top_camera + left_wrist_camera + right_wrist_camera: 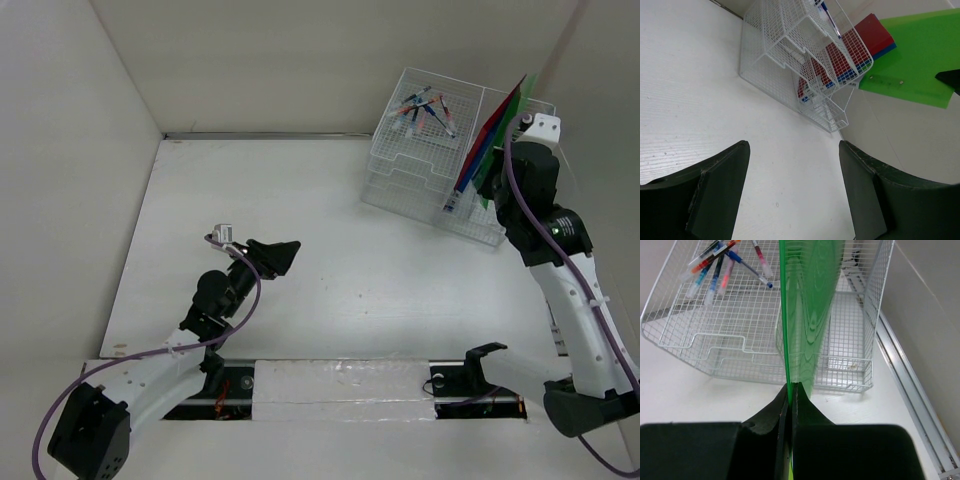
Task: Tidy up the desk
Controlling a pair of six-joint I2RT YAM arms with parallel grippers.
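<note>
The desk (330, 260) is a wide white tabletop. My right gripper (790, 390) is shut on the lower edge of a thin green folder (810, 305), which stands on edge above the right compartment of the wire-mesh organizer (740, 345). From the top view the right gripper (522, 122) is at the organizer's (430, 160) far right side, next to red and blue folders (485, 140) leaning in it. Several pens (425, 108) lie in its top tray. My left gripper (280, 255) hovers open over the bare middle-left of the desk, nothing between its fingers (720, 195).
Upright white panels (60, 170) close the desk on the left, back and right. In the left wrist view the organizer (805, 65) stands close to the right panel, with the green folder (915, 65) at its right side and the red folder (865, 35) in it.
</note>
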